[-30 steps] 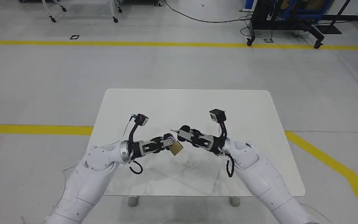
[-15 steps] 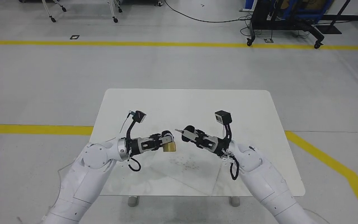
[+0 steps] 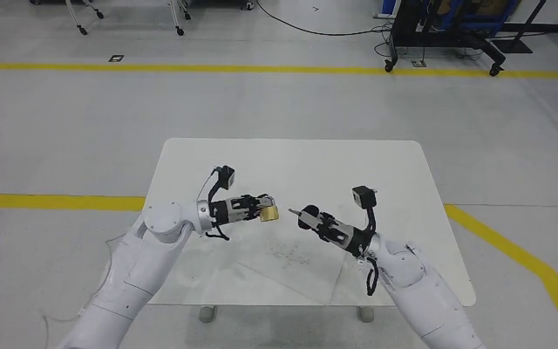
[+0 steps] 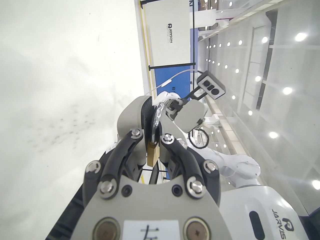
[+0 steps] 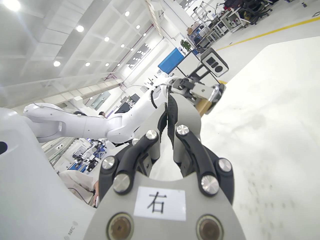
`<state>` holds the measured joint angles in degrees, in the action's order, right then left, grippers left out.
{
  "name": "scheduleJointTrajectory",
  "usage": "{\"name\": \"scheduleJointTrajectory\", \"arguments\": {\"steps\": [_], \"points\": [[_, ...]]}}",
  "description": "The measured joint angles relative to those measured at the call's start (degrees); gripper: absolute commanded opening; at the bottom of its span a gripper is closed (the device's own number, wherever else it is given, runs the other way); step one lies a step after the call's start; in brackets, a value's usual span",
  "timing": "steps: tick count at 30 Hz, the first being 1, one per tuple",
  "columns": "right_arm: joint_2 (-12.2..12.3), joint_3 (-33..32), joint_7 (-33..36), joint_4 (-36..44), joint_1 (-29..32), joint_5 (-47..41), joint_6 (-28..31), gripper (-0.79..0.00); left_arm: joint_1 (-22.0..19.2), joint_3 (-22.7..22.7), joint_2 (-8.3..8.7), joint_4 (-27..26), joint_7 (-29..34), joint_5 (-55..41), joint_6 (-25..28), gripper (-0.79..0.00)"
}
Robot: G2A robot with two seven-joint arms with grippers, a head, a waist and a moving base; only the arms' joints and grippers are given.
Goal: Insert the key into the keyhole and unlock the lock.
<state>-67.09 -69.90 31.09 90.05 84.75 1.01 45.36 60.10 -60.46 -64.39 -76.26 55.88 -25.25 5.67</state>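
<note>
While poised over the middle of the white table (image 3: 384, 174), clamps the left gripper (image 3: 258, 209) on the padlock (image 3: 270, 213), just left of the table's centre and about midway between its far and near edges. Grips it by the silver shackle (image 4: 158, 116), pinched between the grey fingers (image 4: 128, 122) in the left wrist view, with the brass body (image 4: 153, 154) sitting lower down between them. Shows the same hold from the right wrist view: shackle caught in the far-off left gripper, brass body hanging beneath it, above the tabletop and, as far as can be told, clear of it. Has the right gripper (image 3: 307, 215) squeezed tight just right of the table's centre, level with the padlock, black ribbed pads (image 5: 171, 116) pressed face to face without a gap. Grasps the key (image 3: 294, 210) by its head end, hidden between those pads. Presents the thin silver blade past the fingertips in the top view, aimed at the brass body. Leaves a small gap between blade tip and padlock: near, apart, not inserted. Cannot place the keyhole on the padlock from any view. Turns the two grippers tip to tip, arms angled in from the near-left and near-right of the table. Carries a scatter of dark specks (image 3: 292, 253) on the tabletop, between the grippers and the near edge.
</note>
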Motion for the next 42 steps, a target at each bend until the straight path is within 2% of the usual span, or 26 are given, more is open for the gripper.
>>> {"name": "scheduleJointTrajectory", "arguments": {"steps": [3,11,14,18,21,24,27,35,42], "points": [[0.5,-0.9,1.2,3.6,3.1,0.9,-1.9,-0.785,-0.1,-0.1,-0.12,0.2,0.6,-1.8,0.6,-0.785],[0.5,-0.9,1.3,3.4,3.0,0.8,-1.9,-0.785,0.0,0.0,-0.16,-0.4,0.2,-1.7,0.8,-0.785],[0.3,0.0,0.8,3.4,3.1,0.2,-3.1,-0.785,0.8,-0.2,-0.63,-1.8,-1.1,-6.2,1.9,-0.785],[-0.6,4.7,0.7,2.9,1.1,-8.2,-17.1,-0.785,0.3,1.9,-1.39,-0.9,-3.4,-7.0,0.5,-0.785],[-1.3,7.1,-1.3,2.3,0.3,-12.8,-21.3,-0.785,0.2,3.0,-1.77,-0.5,-7.5,-4.8,0.4,-0.785],[-1.9,8.3,-5.3,1.1,0.6,-15.5,-20.9,-0.785,0.4,3.4,-1.98,-1.1,-13.7,0.1,1.1,-0.785],[-2.6,9.9,-9.0,0.3,0.5,-17.0,-20.2,-0.785,1.1,3.7,-2.31,-1.9,-16.5,-0.3,1.0,-0.785],[-3.5,10.9,-13.3,-2.5,-1.4,-16.2,-17.7,-0.785,1.3,3.4,-2.49,-1.8,-16.4,0.1,-1.1,-0.785],[-3.8,10.9,-17.8,-3.2,-0.9,-9.8,-16.2,-0.785,1.9,2.0,-2.59,-1.5,-17.9,-0.7,-1.7,-0.785]]}}
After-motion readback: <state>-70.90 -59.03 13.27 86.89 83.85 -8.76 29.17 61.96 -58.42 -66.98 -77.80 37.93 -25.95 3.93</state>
